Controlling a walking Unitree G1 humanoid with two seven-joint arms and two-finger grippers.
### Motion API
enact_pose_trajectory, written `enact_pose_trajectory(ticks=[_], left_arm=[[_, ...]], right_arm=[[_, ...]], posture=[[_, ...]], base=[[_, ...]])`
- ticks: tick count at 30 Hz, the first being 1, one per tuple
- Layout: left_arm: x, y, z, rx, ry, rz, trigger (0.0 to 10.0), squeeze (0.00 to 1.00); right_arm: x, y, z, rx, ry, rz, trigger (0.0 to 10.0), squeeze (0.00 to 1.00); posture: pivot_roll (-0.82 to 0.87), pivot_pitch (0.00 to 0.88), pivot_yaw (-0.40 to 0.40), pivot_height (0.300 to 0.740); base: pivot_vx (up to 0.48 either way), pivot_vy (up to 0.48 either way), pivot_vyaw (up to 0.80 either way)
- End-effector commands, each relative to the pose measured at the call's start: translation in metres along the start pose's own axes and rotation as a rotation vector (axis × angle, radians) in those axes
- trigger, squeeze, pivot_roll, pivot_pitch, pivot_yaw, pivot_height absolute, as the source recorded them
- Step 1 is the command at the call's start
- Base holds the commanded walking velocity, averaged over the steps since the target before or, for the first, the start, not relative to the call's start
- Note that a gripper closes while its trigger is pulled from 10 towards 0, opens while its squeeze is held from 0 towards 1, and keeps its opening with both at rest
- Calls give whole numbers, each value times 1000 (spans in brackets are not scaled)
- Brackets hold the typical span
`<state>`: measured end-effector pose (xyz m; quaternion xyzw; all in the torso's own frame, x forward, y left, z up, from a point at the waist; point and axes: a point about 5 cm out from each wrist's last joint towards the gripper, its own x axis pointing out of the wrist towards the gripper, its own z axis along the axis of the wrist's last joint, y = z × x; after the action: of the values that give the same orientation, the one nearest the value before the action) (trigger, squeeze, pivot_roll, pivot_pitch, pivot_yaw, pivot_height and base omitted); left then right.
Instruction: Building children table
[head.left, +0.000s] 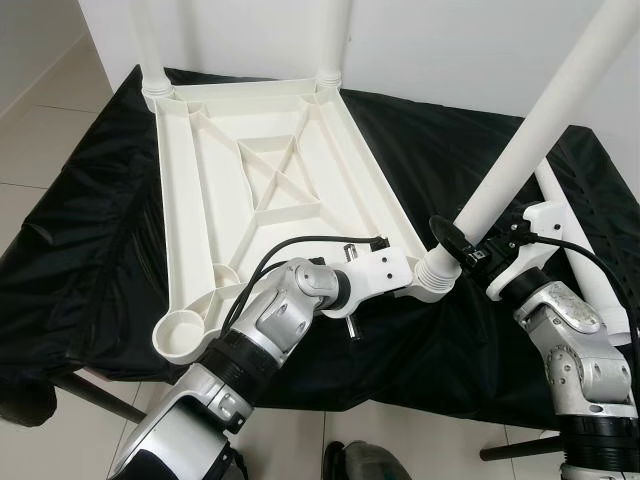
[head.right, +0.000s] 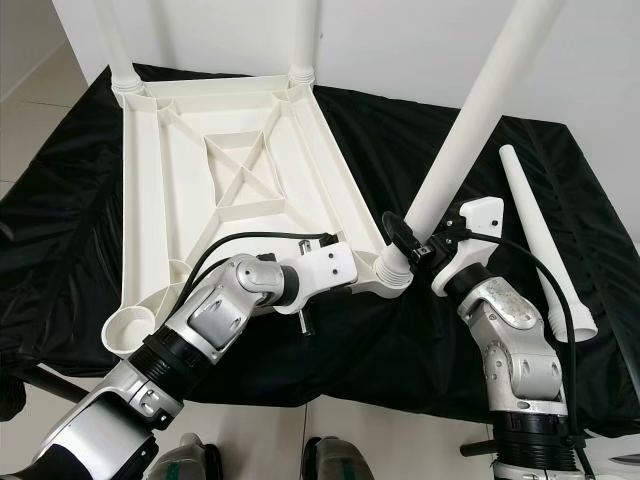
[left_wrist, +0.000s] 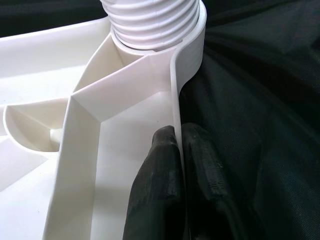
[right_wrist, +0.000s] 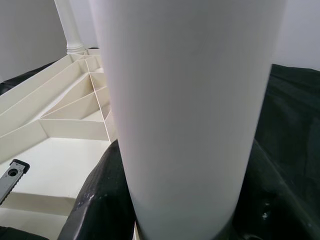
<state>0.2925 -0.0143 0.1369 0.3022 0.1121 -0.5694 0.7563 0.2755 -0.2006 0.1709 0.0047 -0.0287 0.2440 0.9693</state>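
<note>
The white plastic table top (head.left: 200, 200) lies upside down on a black cloth. Two white legs (head.left: 148, 40) (head.left: 335, 40) stand upright in its far corner sockets. A third leg (head.left: 530, 130) leans to the right, its threaded end (left_wrist: 155, 22) sitting in the near right corner socket (head.left: 437, 275). My right gripper (head.left: 462, 250) is shut on this leg just above the socket, one black finger (right_wrist: 100, 200) on each side. My left gripper (left_wrist: 178, 135) is shut on the table top's rim (left_wrist: 175, 90) right beside that corner.
A fourth leg (head.right: 540, 240) lies loose on the cloth at the far right. The near left corner socket (head.left: 183, 333) holds nothing. The cloth (head.left: 90, 220) hangs over the support's front edge, and tiled floor (head.left: 40, 130) shows on the left.
</note>
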Motion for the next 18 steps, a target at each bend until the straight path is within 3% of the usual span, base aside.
enact_pose_trajectory(ticks=[1, 10, 18], left_arm=[[1, 1, -4, 26, 40, 106, 10000, 0], [0, 2, -2, 23, 38, 110, 10000, 0], [0, 2, -1, 23, 35, 107, 10000, 0]], right_arm=[[2, 18, -36, 88, 145, 78, 10000, 0], [-5, 19, -40, 100, 149, 19, 10000, 0], [5, 18, -32, 112, 92, -90, 10000, 0]], posture=[[-30, 69, -50, 740], [-33, 79, -51, 740], [-36, 81, -48, 740]], base=[[0, 0, 0], [0, 0, 0], [0, 0, 0]])
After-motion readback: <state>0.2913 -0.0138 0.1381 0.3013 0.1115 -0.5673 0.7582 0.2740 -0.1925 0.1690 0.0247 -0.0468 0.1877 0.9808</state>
